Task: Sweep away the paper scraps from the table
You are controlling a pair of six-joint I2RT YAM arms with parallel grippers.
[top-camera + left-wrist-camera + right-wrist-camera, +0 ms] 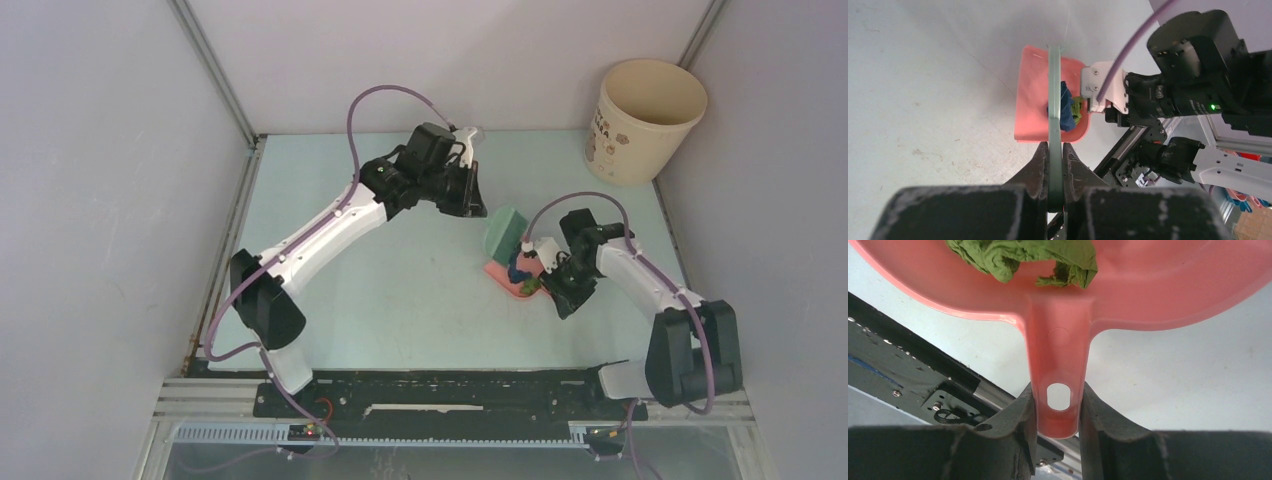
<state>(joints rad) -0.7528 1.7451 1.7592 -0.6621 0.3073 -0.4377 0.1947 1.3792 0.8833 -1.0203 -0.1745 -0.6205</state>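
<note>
The paper scraps (522, 268) lie heaped in the pink dustpan (503, 276) on the mint-green table (400, 300). My left gripper (477, 207) is shut on the green hand brush (507, 232), which stands at the dustpan's far side. In the left wrist view the brush (1054, 90) is edge-on between the jaws of my left gripper (1054, 147), over the dustpan (1033, 100) with blue (1066, 107) and green (1077, 110) scraps. My right gripper (546, 272) is shut on the dustpan handle (1058, 365); a green scrap (1023, 257) lies in the pan, with my right gripper (1058, 392) below.
A cream bucket (643, 120) stands at the back right corner. Grey walls close in the table on three sides. A black rail (450, 392) runs along the near edge, also seen in the right wrist view (908, 360).
</note>
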